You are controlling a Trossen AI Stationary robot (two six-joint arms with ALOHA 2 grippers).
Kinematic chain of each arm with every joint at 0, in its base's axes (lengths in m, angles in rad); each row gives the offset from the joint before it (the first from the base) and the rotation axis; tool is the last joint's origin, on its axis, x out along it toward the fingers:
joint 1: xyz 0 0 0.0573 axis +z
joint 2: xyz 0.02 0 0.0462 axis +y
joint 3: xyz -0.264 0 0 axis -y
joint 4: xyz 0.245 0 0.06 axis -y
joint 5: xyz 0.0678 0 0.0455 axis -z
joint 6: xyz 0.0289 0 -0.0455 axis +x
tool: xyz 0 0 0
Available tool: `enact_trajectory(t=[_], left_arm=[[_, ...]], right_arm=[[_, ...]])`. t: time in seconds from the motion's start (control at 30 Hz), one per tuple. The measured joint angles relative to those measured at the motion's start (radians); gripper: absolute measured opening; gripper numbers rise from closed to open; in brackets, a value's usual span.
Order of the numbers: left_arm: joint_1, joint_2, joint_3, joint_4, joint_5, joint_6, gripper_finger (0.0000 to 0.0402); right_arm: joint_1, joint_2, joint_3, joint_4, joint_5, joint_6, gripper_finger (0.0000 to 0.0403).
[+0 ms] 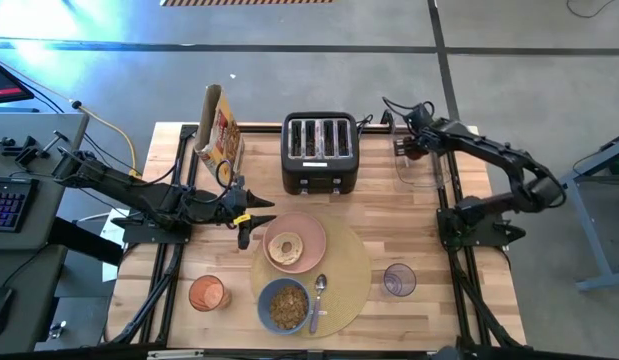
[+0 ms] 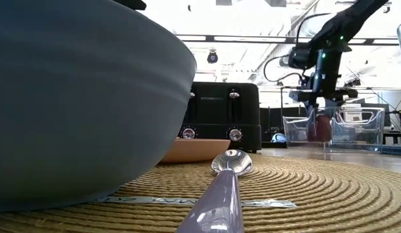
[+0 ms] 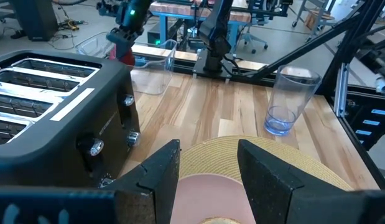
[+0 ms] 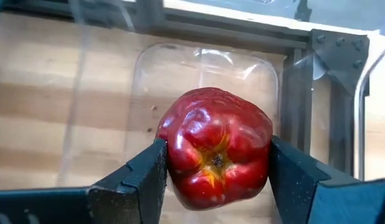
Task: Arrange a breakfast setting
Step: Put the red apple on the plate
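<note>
Left gripper hovers by the pink plate holding the bagel, fingers spread, nothing between. Blue bowl, its contents hidden in the low view, and spoon on the tan placemat. Right gripper pinches the red apple over a clear bin at the back right corner; the apple's underside is hidden.

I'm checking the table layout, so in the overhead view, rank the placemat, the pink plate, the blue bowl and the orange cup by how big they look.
Largest to smallest in the high view:
1. round tan placemat
2. pink plate
3. blue bowl, slightly smaller than the plate
4. orange cup
</note>
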Motion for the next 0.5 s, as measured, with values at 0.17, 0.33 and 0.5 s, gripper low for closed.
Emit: enact_trajectory(t=[0.17,0.33,0.5], left_arm=[[0.0,0.0,0.0,0.0,0.0,0.0,0.0151],[0.0,0.0,0.0,0.0,0.0,0.0,0.0151],[0.0,0.0,0.0,0.0,0.0,0.0,0.0151]], right_arm=[[0.047,-0.088,0.0,-0.044,0.003,0.007,0.0202],[0.107,-0.193,0.002,-0.083,0.007,0.027,0.0202],[0.187,-0.299,0.004,-0.124,0.007,0.053,0.0202]])
